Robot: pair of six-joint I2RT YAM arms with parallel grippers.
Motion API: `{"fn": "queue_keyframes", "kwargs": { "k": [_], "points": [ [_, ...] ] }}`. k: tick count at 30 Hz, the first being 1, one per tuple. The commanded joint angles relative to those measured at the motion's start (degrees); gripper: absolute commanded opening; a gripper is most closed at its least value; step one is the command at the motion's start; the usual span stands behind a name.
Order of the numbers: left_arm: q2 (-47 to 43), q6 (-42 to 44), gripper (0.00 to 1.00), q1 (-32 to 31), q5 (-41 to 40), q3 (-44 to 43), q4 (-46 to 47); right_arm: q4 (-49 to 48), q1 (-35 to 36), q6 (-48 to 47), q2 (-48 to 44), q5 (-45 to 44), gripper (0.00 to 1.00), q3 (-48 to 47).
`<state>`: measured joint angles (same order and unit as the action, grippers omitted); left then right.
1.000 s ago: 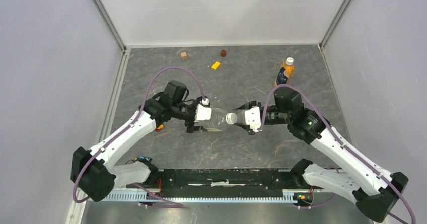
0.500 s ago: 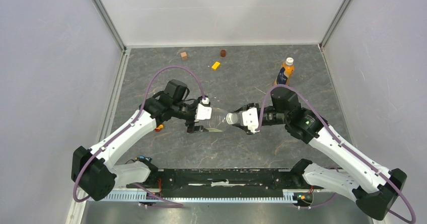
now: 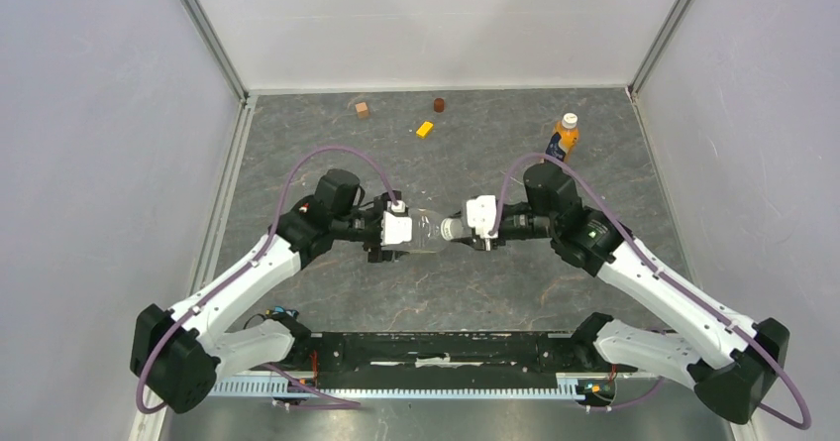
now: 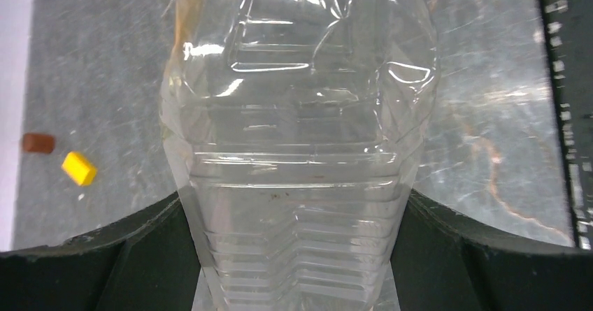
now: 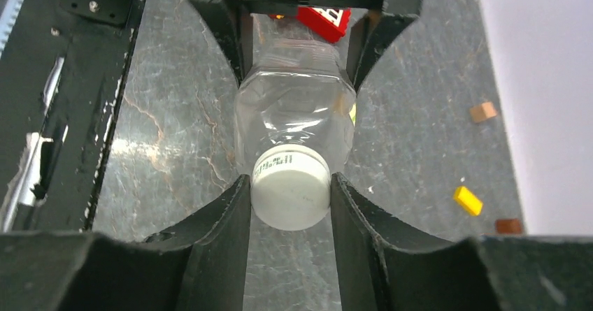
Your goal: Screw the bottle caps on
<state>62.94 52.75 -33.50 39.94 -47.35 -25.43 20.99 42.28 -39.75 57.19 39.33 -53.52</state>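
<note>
Left fingers [image 4: 98, 269] clamp the large clear plastic bottle [image 4: 301, 115] between them. Right fingers [image 5: 210, 255] pinch its round white plastic cap [image 5: 291, 189].

- The clear bottle [image 3: 426, 231] is off the table, lying on its side in mid-air, with its neck pointing towards the right arm. It is empty, and its ribbed, see-through walls are creased and dented near the shoulder.
- The left gripper [image 3: 398, 235] clamps its body on both sides.
- Its white cap [image 5: 291, 187] sits on the neck, with small dark print across the top. The right gripper [image 5: 290, 193] pinches it between its fingers. How far it's threaded on can't be seen.
- The orange bottle [image 3: 560, 144] stands upright far back on the right, with a dark blue label. It's well apart from the clear one.
- The second white cap [image 3: 569, 121] is on its top.
</note>
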Motion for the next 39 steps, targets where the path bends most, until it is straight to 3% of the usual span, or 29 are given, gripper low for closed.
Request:
{"fn": "queue_keyframes", "kwargs": {
  "k": [1,2,8,13,16,20,24,27,30,36,39],
  "points": [
    [-4.75,-3.07,0.23,-2.81,-8.21,4.37,24.85,-5.56,0.29,16.52,4.02,-3.25,0.04,-0.7],
    [-5.11,-2.9,0.23,-3.78,-10.31,5.39,27.78,-6.99,0.25,20.17,4.89,-4.19,0.0,-0.84],
    [-5.53,-2.03,0.22,-8.71,-24.73,11.36,44.03,-8.71,0.17,36.79,10.31,-11.52,0.0,-3.61],
    [-5.11,-2.35,0.22,-10.61,-31.78,12.66,45.49,-9.4,-0.02,39.43,9.94,-16.96,0.0,-5.07],
    [-4.86,-7.33,0.23,-10.02,-32.48,11.74,39.96,-10.75,-0.18,35.43,7.27,-17.95,0.32,-5.52],
    [-4.09,-18.07,0.23,-6.99,-26.34,12.19,36.04,-13.12,-0.36,27.84,3.33,-15.26,0.64,-4.58],
    [-5.04,-24.66,0.23,-4.79,-16.68,15.61,39.96,-18.97,-1.49,22.06,-2.24,-10.17,0.78,0.44],
    [-6.04,-27.35,0.24,-3.05,-10.71,19.03,46.13,-26.19,-4.95,22.35,-5.89,-2.2,0.81,4.52],
    [-6.23,-30.4,0.25,-1.96,-5.71,21.4,53.6,-34.73,-8.73,29.04,-6.68,5.38,0.81,7.45],
    [-3.88,-35.67,0.25,-1.93,0.66,21.81,65.68,-54.59,-9.33,40.4,-5.93,9.41,0.8,12.51],
    [-2.76,-36.84,0.25,-1.99,3.7,20.24,66.85,-58.83,-9.32,42.8,-4.73,11.03,0.78,13.44]
  ]
}}
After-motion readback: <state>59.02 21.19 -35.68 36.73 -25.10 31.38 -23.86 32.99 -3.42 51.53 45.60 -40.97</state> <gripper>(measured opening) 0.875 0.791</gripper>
